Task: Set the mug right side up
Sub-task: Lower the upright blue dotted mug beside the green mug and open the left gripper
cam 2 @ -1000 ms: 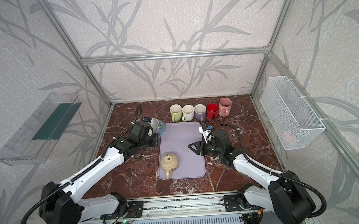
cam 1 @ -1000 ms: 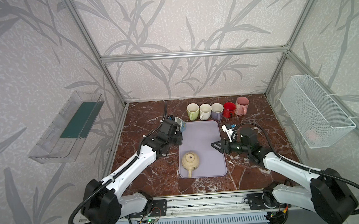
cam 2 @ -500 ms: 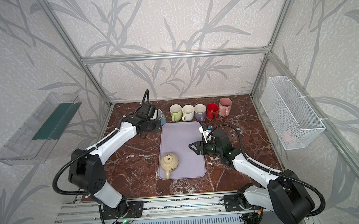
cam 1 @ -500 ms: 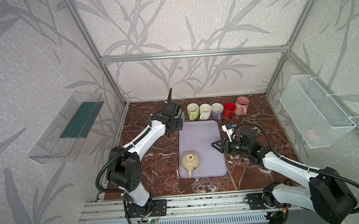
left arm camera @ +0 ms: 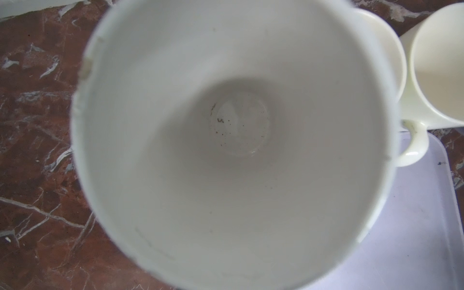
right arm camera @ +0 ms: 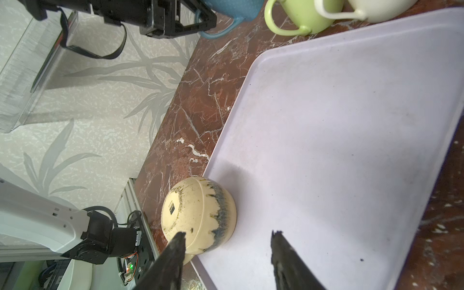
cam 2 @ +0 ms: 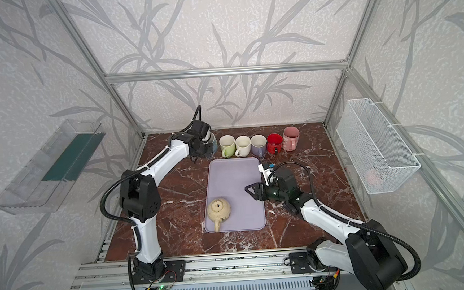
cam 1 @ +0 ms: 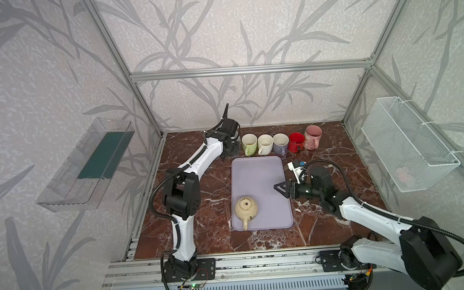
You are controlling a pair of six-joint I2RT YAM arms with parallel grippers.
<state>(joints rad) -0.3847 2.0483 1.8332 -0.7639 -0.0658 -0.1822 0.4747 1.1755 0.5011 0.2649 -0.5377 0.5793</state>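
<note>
Left tool (cam 2: 206,148) is pinched narrow on the blue mug (left arm camera: 238,125), mouth up, at the table's (cam 1: 216,185) back, just beside the green mug (cam 1: 249,143) at the row's left end. Right tool (right arm camera: 228,233) hangs half-spread over the tray's (cam 1: 257,171) right edge. Bare tray lies between it and the cream mug (cam 1: 245,208) in the near-left corner, base up, handle toward the front rim.

Top views high, looking down at table (cam 1: 217,190); wrist views close, sharing tray (right arm camera: 351,125).
</note>
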